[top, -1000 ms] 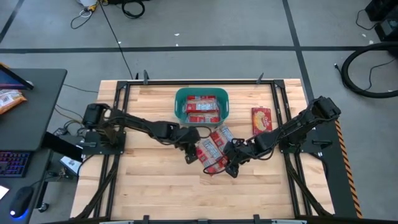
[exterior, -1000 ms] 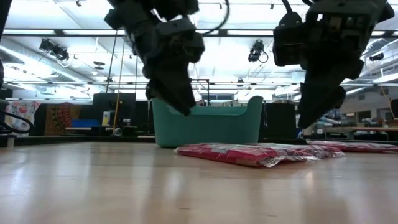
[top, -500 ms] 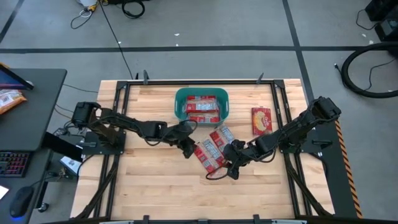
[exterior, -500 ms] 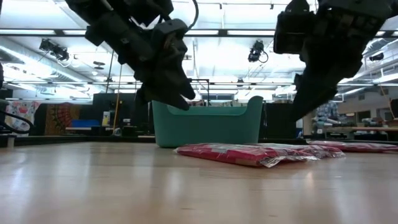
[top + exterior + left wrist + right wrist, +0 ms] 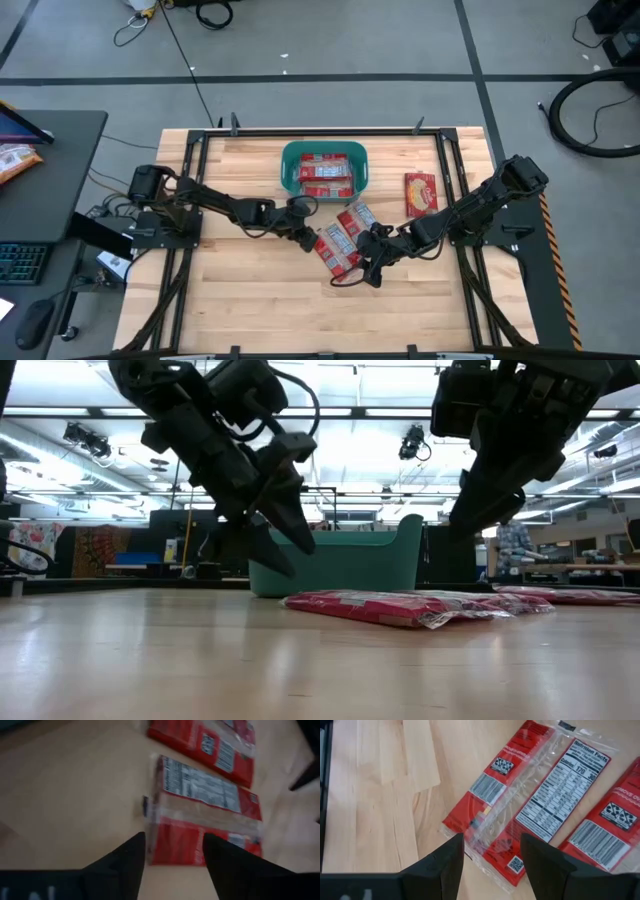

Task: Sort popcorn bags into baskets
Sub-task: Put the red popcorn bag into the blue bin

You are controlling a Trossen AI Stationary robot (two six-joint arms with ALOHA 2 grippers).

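Seen from above, a wooden table (image 5: 250, 300) is carrying a teal tub (image 5: 287, 170) near its far edge, with several red popcorn bags (image 5: 323, 174) lying inside it. Two more red packets (image 5: 342, 238) are lying side by side on the wood just in front of the tub, and a separate red bag (image 5: 420, 192) is lying off to the right. The left gripper (image 5: 307, 243) is reaching in beside the near packet's left end, while the right gripper (image 5: 368, 272) is hovering at that packet's opposite, nearer end.

From table height, the loose packets (image 5: 400, 607) are lying flat in front of the teal tub (image 5: 340, 563). The left gripper (image 5: 285, 550) is hanging above the table with its fingers spread apart and nothing between them. The right gripper (image 5: 470, 510) is hanging higher, over the packets.

Through the left wrist camera, two dark fingers (image 5: 125, 865) are standing wide apart, framing the end of a red packet (image 5: 205, 815) without gripping it.

Through the right wrist camera, the fingers (image 5: 447, 860) are also standing wide apart above a packet (image 5: 520, 820) whose nutrition panel is facing up.
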